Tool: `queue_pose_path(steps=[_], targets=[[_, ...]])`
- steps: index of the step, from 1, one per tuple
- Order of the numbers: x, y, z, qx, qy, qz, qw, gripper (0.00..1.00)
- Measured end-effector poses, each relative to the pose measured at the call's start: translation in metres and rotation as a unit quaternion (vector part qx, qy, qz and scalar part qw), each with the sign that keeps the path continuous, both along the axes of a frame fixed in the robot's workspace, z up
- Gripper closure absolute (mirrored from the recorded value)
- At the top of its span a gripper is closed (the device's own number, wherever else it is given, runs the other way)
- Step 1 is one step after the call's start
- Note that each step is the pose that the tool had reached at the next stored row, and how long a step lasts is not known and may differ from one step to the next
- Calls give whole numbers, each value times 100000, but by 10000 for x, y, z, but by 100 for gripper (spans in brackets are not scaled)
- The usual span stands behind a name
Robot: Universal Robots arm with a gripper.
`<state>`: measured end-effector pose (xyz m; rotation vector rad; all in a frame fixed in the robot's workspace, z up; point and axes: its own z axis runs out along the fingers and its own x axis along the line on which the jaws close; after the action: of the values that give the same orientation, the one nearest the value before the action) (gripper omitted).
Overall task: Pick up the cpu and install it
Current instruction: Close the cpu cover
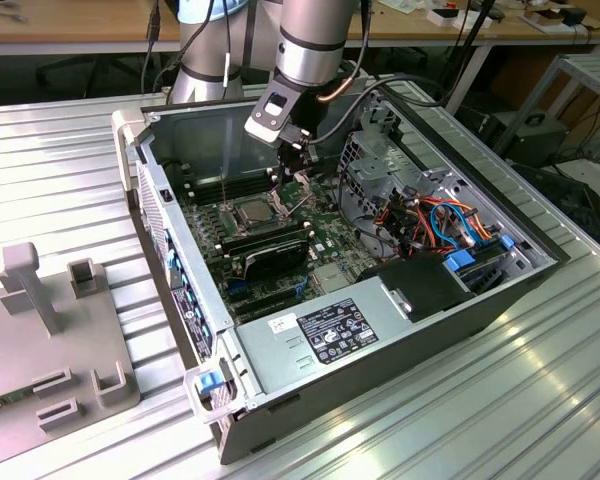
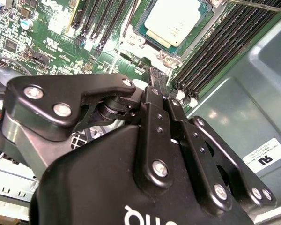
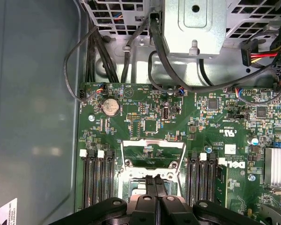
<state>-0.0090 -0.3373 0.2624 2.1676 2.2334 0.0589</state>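
Black two-fingered claw (image 3: 154,182): fingers pressed together, empty | square silver-lidded cpu (image 2: 177,21): seated in socket (image 2: 141,29), 7 o'clock of claw in exterior view | metal retention frame (image 3: 152,143): raised, apparently not yet latched

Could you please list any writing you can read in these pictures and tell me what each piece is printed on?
Little text can be quoted reliably.
Large label on the power supply: too small.
Small white sticker beside it: blurred.
Sticker on the case wall: too small.
White print on the motherboard: "DELL"; the rest too small.
White lettering on the claw body: cut off by the picture's edge.
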Motion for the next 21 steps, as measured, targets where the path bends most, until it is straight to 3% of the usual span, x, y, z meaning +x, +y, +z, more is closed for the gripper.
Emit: queue_pose_path(steps=[21], targets=[[73, 0, 0, -2, 1, 12, 100000, 89]])
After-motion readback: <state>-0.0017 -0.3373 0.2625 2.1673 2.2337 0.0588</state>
